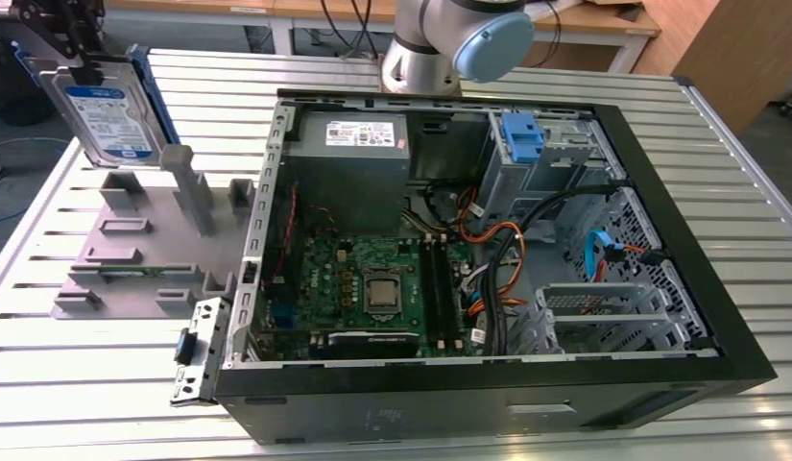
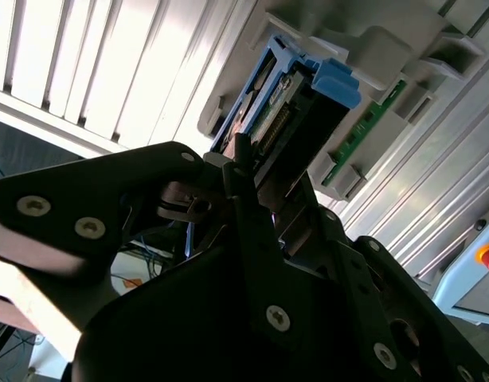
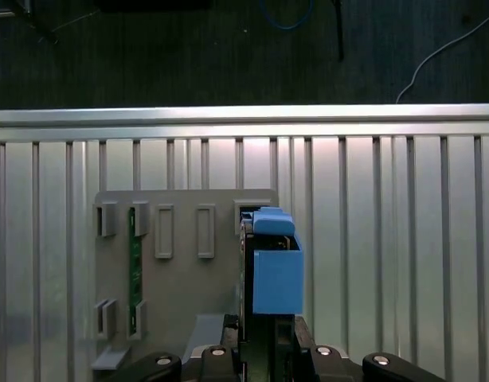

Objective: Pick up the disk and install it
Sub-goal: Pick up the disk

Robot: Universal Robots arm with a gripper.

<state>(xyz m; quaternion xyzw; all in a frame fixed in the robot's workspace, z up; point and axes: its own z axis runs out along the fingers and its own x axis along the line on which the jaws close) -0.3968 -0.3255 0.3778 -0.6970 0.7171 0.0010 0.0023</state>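
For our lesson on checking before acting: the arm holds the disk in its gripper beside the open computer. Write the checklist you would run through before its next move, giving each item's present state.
1. Gripper shut on the disk: ok.
2. Disk free of the grey holder: ok, it hangs above it.
3. Blue frame fitted on the disk: ok.
4. Computer case open: ok, its inside is bare to view.
5. Cables out of the disk's way inside the case: cannot tell; orange and black ones loop across the inside.
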